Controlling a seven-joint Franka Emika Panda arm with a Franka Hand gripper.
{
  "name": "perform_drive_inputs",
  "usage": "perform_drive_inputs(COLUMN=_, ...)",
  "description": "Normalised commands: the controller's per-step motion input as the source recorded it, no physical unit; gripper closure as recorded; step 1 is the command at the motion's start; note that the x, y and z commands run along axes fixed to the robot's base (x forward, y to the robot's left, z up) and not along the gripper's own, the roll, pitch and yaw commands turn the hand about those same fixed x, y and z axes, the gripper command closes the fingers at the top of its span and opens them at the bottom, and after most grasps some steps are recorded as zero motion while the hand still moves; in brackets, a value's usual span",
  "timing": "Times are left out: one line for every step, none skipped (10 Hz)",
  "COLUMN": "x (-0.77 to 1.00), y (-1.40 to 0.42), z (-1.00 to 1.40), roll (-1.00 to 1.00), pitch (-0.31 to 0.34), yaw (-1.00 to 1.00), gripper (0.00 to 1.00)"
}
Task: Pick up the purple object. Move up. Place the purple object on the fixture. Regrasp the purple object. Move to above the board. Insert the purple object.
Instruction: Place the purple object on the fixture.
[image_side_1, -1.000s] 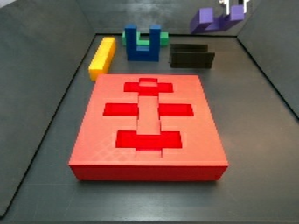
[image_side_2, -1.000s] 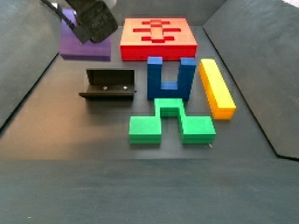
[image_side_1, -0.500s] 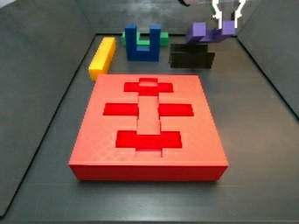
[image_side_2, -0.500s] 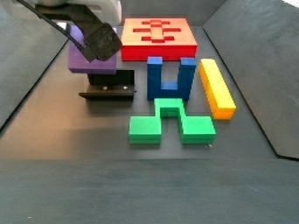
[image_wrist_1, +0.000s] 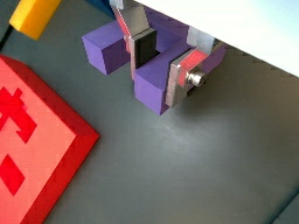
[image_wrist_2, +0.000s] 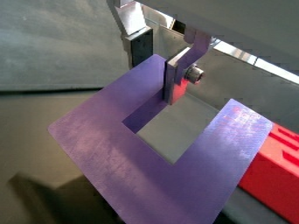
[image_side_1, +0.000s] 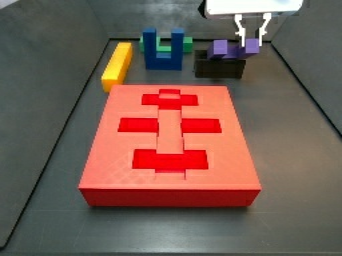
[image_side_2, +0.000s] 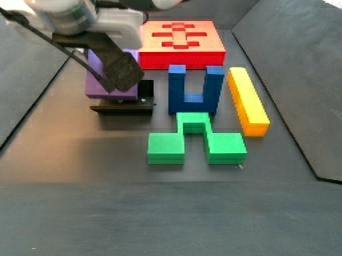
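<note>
Pinching purple object (image_side_1: 229, 48), fingers (image_wrist_1: 181, 77) above fixture (image_side_1: 218, 67); blue block (image_side_2: 194, 88) just beside.

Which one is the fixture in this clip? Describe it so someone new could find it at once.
Start at the big red board; past its far end in a side view stands a row of blocks. The fixture is the low black holder at that row's end, beside the blue U block. It alone is black, and the tool is holding the purple block on top of it.
</note>
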Motion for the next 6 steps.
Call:
perform_drive_inputs(x=0.0, y=0.24, z=0.0, roll=-0.23, pitch=0.126, yaw=-0.22, gripper=1.0)
perform_drive_inputs(x=-0.09, y=0.04, z=-0.07, roll=-0.36, pitch=0.017, yaw=-0.26, gripper=1.0)
perform_drive_inputs(x=-0.1, y=0.0, z=-0.17, roll=-0.43, pitch=0.02, yaw=-0.25, gripper=1.0)
perform_drive_inputs(x=-0.1, y=0.0, z=-0.23, roll=-0.47, pitch=0.0, yaw=-0.24, gripper=1.0)
perform_drive_inputs(x=-0.07, y=0.0, z=-0.17, roll=-0.42, pitch=0.011, yaw=-0.22, gripper=1.0)
perform_drive_inputs(x=0.0, y=0.0, z=0.0, roll=-0.21, pitch=0.074, yaw=-0.18, gripper=1.0)
